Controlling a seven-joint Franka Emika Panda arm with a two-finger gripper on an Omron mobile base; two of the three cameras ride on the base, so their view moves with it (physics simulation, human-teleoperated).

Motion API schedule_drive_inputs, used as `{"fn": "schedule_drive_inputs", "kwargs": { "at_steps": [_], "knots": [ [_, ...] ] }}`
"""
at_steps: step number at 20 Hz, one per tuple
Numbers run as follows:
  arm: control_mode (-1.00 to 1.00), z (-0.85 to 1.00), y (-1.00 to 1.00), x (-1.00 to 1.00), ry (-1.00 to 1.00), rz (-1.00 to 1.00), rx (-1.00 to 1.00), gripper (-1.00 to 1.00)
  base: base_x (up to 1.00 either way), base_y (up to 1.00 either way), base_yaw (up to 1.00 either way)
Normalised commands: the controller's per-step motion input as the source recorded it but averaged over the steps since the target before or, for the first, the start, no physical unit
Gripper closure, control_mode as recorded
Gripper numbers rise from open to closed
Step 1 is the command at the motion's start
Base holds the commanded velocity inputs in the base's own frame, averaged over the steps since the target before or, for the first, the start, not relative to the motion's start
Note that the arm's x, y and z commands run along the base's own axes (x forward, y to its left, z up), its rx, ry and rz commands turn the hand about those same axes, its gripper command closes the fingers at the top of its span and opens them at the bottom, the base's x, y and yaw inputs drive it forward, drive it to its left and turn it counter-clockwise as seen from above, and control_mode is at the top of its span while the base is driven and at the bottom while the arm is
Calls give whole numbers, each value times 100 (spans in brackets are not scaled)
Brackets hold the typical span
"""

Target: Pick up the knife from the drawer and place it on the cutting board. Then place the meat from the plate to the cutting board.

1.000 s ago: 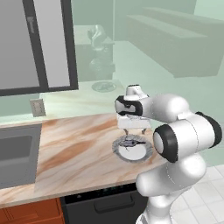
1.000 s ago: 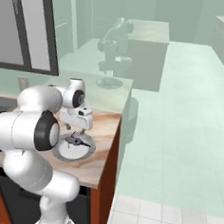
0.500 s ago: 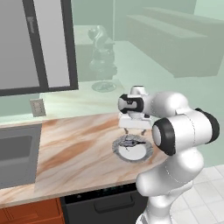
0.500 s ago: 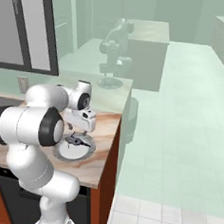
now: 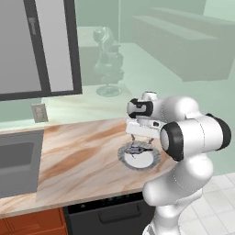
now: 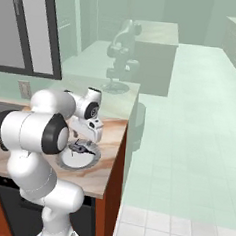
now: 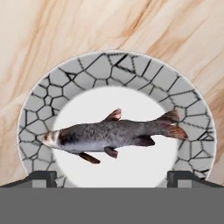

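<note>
Over plate (image 7: 39,105), jaws wide; hand view reveals meat (image 7: 111,134) as fish.

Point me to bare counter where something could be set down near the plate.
Free: the wide marble stretch between the sink and the plate, and the strip behind the plate toward the wall. Crowded: the plate itself, with the fish and open gripper above.

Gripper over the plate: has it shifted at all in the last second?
No. In the left base view the gripper hangs above the plate just as it did a second ago, jaws open over the meat; the elbow has barely moved.
</note>
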Motion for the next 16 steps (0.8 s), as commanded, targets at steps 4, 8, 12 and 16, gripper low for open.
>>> {"fn": "schedule_drive_inputs", "kwargs": {
  "at_steps": [4, 8, 12, 16],
  "knots": [
    [-100, -23, 0, 5, 0, -16, 0, -100, 0, 0, 0],
    [-100, -19, 0, 3, 0, -19, 0, -100, 0, 0, 0],
    [-100, -15, 0, 0, 0, -19, 0, -100, 0, 0, 0],
    [-100, -7, 0, 0, 0, -17, 0, -100, 0, 0, 0]
  ]
}}
